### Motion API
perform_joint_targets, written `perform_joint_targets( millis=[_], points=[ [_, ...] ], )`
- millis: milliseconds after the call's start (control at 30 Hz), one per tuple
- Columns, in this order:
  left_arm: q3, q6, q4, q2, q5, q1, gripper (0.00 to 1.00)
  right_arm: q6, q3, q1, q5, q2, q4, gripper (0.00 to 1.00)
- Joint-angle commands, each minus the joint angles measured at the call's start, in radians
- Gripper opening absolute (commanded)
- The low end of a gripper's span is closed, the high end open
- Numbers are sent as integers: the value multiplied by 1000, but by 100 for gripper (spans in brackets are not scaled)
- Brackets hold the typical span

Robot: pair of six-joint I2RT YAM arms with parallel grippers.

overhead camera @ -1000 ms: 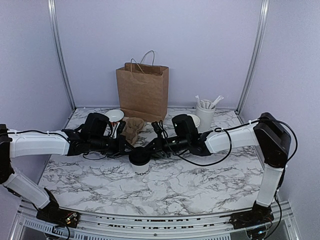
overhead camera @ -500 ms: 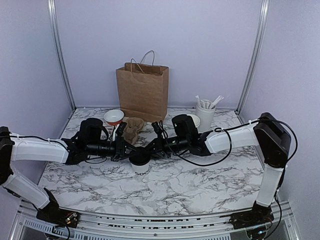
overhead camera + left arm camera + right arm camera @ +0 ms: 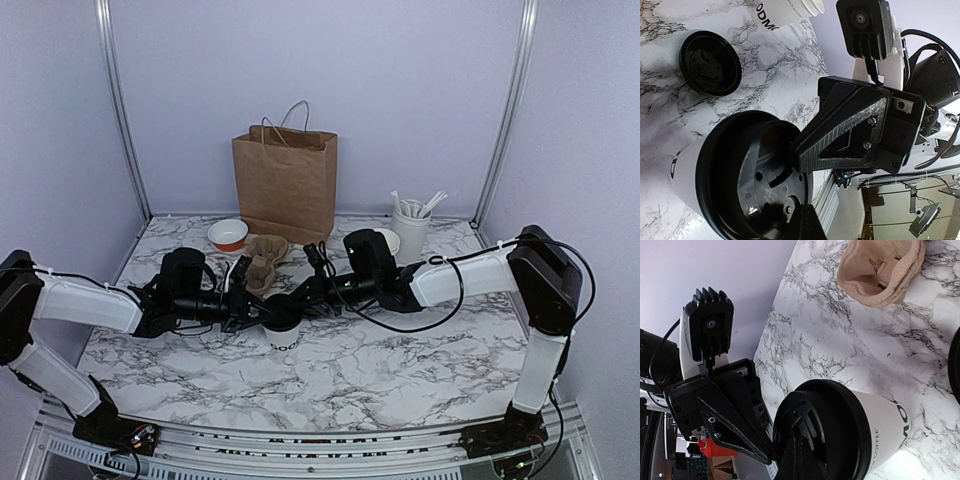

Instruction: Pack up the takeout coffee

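— Since a second ago the left gripper [image 3: 258, 308] has drawn away from the paper bag [image 3: 285, 180] toward the near edge, uncovering the red bowl [image 3: 228, 235] just left of the bag's base; the right gripper [image 3: 298, 298] has held its place.

— And the takeout cup [image 3: 283, 340]?

— It stands upright on the table [image 3: 420, 370], in front of the bag and well apart from it, its black lid [image 3: 279, 313] already on; the pulp carrier [image 3: 262, 258] lies between bag and cup, a little left.

— How do the jaws stand to it?

— One gripper reaches in from the bag's left side, the other from its right; both have jaws pressed together, pinching nothing; their tips appear to rest on the lid's top; so the cup sits beneath both, its long axis vertical, the fingers lying nearly level.

— Which gripper is nearer?

— Neither, by the look of it; both meet at the lid, though the carrier lies on the left one's side. Probably the lid is being seated; to lift the cup, one gripper would need to spread and drop beside the wall, below the lid's rim.
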Motion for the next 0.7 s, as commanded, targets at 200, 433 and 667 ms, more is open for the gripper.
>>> perform_joint_targets(
  millis=[200, 433, 667],
  points=[
    [111, 32, -99, -87, -11, 5, 0, -16, 4, 0, 9, 5, -18, 0],
    [80, 44, -92, 21, -31, 60, 0, -18, 4, 1, 7, 14, -20, 0],
    [41, 38, -91, 132, -14, 67, 0, -20, 3, 0, 5, 14, -19, 0]
  ],
)
